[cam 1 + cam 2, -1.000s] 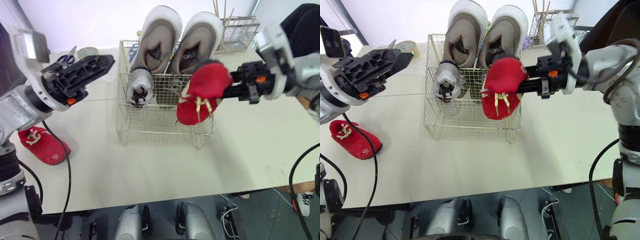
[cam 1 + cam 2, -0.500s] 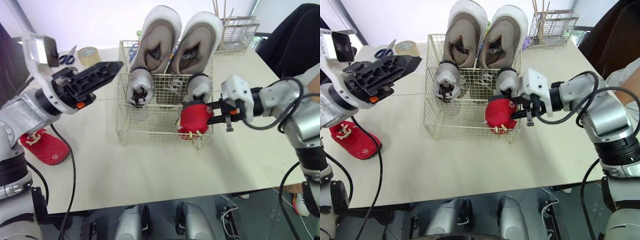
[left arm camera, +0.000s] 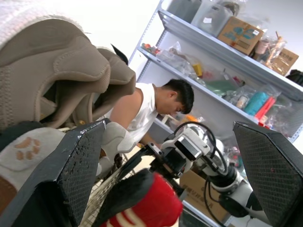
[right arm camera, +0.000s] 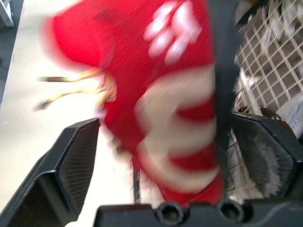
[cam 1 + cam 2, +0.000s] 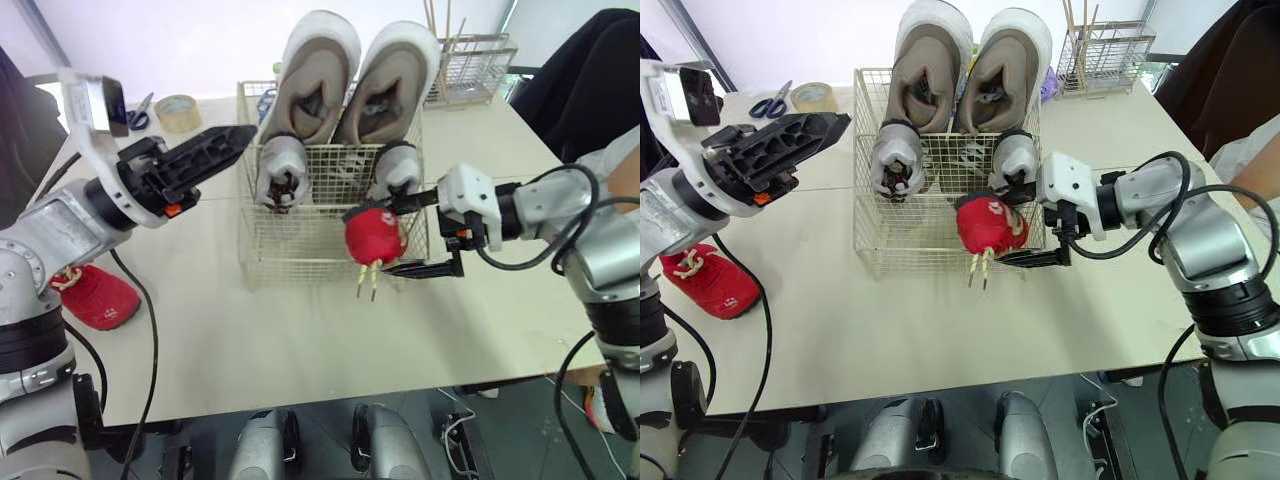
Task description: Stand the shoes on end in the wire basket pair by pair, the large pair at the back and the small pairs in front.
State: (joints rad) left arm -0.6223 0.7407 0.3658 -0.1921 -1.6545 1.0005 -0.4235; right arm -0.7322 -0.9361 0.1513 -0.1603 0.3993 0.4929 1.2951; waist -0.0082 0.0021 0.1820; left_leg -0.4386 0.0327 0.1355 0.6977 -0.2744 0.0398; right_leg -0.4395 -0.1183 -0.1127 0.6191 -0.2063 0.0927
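While the right gripper point(image 5: 415, 235) reaches to the front right corner of the wire basket point(image 5: 300, 255) from the basket's right side, its two fingers stand wide apart, one above and one below a small red shoe point(image 5: 372, 235). Whether either finger touches this shoe I cannot tell (the right wrist view shows a clear gap on one side). The shoe's pale laces point(image 5: 366, 283) hang down in front of the basket's front wall. I cannot say if the shoe is inside the wires or against them from outside.

At the back of the basket the large beige pair point(image 5: 320, 70) stands on end, rising well above the rim. Just in front of it the small grey pair point(image 5: 280, 170) stands on end too, one shoe at the basket's left side, the other directly behind the red shoe.

The left gripper point(image 5: 235, 142) hangs in the air left of the basket, fingers opened wide and holding nothing. A second red shoe point(image 5: 95, 297) lies on the table point(image 5: 300, 340), well apart from the basket on its left. A roll of tape point(image 5: 812, 95) and scissors point(image 5: 765, 105) lie behind the basket's left side, and a wire rack point(image 5: 478, 65) stands behind its right side.
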